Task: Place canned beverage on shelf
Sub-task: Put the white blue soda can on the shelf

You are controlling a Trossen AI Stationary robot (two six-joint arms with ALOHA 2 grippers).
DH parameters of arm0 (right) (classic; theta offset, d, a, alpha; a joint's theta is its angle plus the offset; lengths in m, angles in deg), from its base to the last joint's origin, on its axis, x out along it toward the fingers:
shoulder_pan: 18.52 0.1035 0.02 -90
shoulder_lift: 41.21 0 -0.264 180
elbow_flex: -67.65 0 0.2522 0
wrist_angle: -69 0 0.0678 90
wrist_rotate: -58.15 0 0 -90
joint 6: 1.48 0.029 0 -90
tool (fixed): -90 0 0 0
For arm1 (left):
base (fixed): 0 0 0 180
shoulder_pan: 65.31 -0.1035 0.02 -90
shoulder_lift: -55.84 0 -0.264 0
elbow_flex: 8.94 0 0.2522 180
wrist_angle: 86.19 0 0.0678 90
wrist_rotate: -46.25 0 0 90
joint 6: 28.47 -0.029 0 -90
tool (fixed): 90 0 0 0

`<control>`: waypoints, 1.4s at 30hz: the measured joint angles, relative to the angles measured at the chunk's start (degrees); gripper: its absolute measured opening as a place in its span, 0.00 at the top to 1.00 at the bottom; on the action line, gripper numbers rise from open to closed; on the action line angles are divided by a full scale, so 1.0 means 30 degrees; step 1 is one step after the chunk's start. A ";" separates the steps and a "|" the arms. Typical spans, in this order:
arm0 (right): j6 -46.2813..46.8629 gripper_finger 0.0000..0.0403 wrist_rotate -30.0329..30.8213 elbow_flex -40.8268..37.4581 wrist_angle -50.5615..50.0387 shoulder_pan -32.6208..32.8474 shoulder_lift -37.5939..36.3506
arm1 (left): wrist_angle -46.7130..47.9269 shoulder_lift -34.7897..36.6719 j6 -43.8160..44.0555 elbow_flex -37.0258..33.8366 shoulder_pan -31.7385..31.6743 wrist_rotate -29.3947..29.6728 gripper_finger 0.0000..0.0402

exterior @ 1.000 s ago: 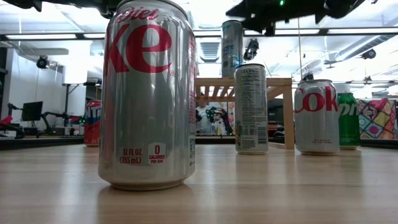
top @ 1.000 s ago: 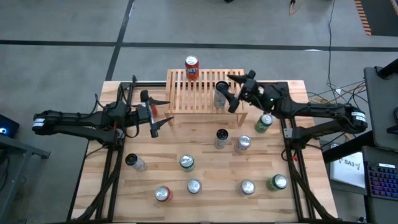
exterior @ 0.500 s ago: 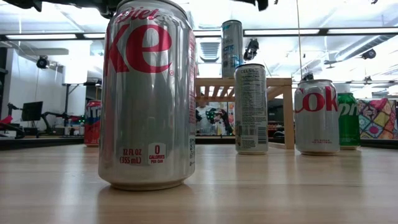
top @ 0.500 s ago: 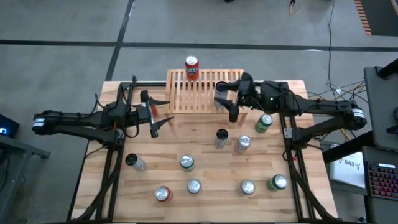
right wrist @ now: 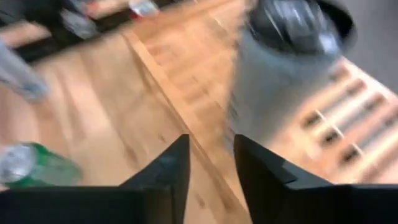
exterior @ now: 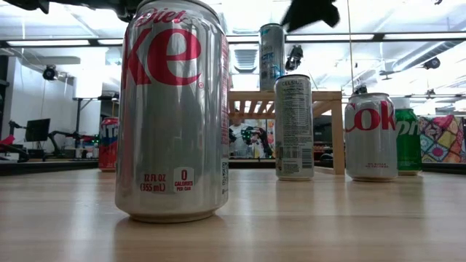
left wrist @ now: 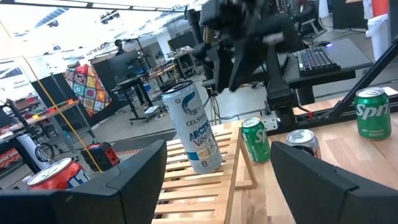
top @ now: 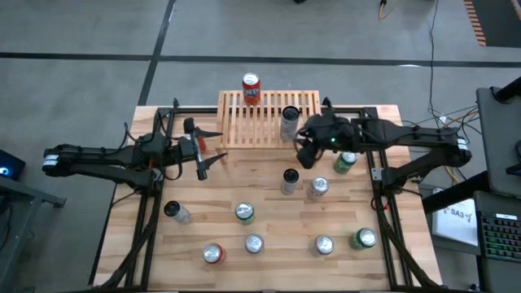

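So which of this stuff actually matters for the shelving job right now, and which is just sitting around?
Job in hand:
- shelf
- tall silver can on the shelf's right part
- red can at its far edge
- right gripper, empty, just off the shelf
- cans on the table, not yet shelved

Lying about:
- left gripper, idle
- keyboard
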 joint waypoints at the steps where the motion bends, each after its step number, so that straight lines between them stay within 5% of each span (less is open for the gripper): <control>1: 0.0391 0.76 0.0493 -0.0107 -0.0435 0.0000 0.0035 | -0.0027 0.0000 0.0000 0.0000 0.0001 -0.0004 0.32; 10: -0.0358 0.97 0.1788 -0.0942 0.0631 -0.0080 0.0710 | -0.0169 -0.0060 -0.0060 0.0000 0.0001 -0.0004 0.32; 42: -0.2589 0.98 0.1802 -0.0913 0.2144 -0.2591 0.2248 | -0.0122 -0.0117 -0.0138 0.0007 0.0005 -0.0004 0.32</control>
